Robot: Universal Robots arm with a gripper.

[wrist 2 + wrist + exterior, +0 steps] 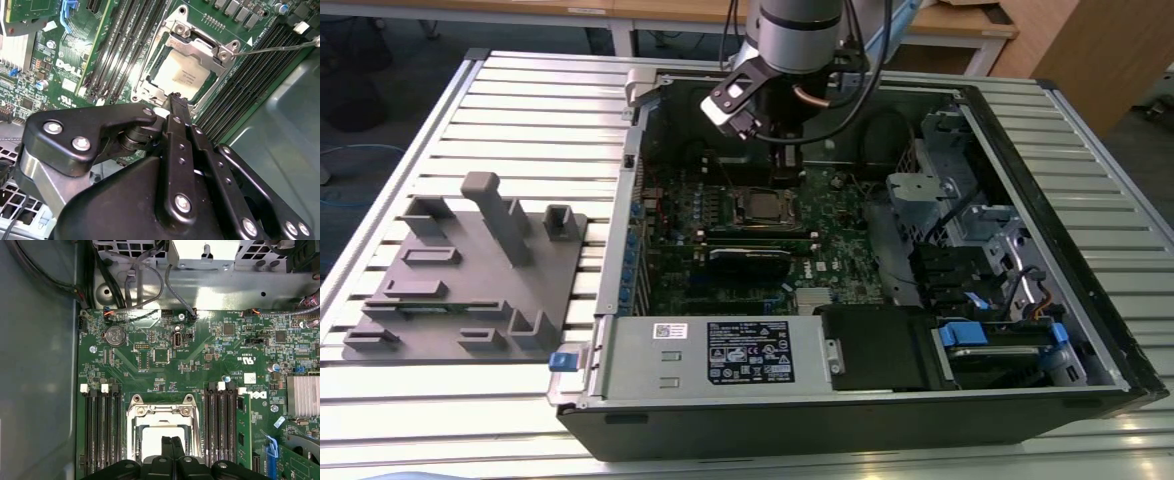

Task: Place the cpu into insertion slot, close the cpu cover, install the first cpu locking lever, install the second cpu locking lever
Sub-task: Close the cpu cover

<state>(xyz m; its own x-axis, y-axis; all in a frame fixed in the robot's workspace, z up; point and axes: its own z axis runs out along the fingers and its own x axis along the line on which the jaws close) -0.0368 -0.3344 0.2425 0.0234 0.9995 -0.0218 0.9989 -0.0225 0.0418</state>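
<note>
Since our gripper [171, 441] is pinched shut on nothing and the chip [186, 75] lies just below it in its socket [216, 80], under the metal cover [200, 47], we should press down softly and straight.

Fingers [166, 447] downward, apparently together.
</note>
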